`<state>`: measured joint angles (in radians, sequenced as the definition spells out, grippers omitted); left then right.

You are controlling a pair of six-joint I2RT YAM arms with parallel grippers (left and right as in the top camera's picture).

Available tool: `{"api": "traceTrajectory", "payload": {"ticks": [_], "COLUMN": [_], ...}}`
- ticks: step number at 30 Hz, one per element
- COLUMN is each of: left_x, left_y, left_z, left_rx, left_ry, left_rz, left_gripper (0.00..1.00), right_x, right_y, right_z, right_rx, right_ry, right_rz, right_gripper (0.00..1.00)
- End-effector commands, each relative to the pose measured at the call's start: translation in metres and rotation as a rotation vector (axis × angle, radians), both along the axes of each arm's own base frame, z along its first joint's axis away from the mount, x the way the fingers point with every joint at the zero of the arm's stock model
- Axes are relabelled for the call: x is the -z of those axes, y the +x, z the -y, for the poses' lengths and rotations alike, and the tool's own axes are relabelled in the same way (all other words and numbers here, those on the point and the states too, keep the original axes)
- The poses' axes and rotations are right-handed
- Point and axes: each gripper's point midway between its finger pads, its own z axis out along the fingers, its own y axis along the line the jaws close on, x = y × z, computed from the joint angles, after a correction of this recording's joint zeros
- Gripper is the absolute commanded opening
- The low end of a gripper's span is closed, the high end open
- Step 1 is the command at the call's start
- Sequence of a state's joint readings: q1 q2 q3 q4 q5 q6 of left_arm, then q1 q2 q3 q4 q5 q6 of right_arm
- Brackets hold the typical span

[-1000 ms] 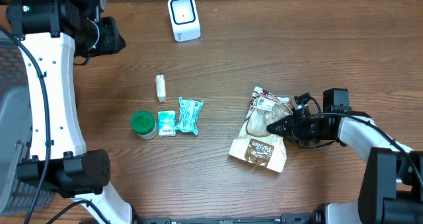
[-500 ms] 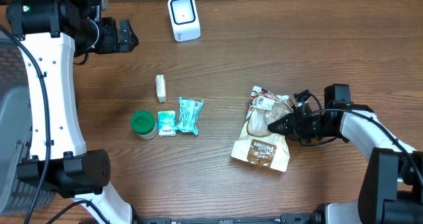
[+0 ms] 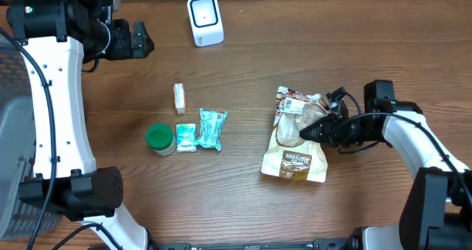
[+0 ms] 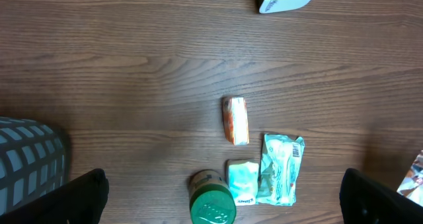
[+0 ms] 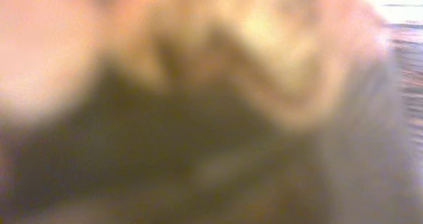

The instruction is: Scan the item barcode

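Two arms reach over the table. At ten o'clock the left gripper hangs spread wide and empty. The white scanner stands at twelve. Toward three o'clock the brown snack bag is held up off the table, the right gripper clenched on its edge.

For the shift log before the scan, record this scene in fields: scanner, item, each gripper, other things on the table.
scanner: white scanner, top of the overhead view
item: brown snack bag, held up right of centre, apart from the scanner
right gripper: jaws shut on the brown snack bag
left gripper: jaws open, empty, left of the white scanner
others: green-lidded jar, small white packet, teal packet, small bar, grouped left of centre
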<state>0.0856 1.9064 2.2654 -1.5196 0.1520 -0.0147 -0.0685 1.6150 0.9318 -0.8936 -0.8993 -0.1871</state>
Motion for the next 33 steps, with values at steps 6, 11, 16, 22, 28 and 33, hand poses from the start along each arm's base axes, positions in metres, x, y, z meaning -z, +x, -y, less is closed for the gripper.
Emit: {"api": "traceTrajectory", "payload": {"ticks": [6,11,16,22,28,33], "left_x": [-0.012,-0.012,-0.012,-0.012,-0.012,-0.012], "left_y": [-0.002,-0.002,-0.002,-0.002,-0.002,-0.002], "left_z": [0.000,-0.001,-0.001,-0.001,-0.001,0.000], "left_rx": [0.022,0.022,0.022,0.022,0.022,0.022], "left_ry": [0.020,0.020,0.020,0.020,0.020,0.020], "left_rz": [0.039,0.039,0.039,0.039,0.039,0.039], "left_gripper": [1.00,1.00,1.00,1.00,1.00,0.99], "right_x": [-0.054,-0.095,-0.116,-0.121,-0.130,-0.132], "right_y": [0.008,0.017,0.021,0.021,0.020,0.020], "right_z": [-0.046,-0.054,-0.055,-0.057,-0.062,-0.062], "right_rx": [-0.162,-0.178,-0.180,-0.189,-0.220,-0.221], "right_ry": [0.048,0.100,0.101,0.127,0.182,0.190], "right_rz": [0.125,0.163,0.181,0.192,0.240,0.241], "right_gripper": [0.04,0.04,0.04,0.04,0.04,0.04]}}
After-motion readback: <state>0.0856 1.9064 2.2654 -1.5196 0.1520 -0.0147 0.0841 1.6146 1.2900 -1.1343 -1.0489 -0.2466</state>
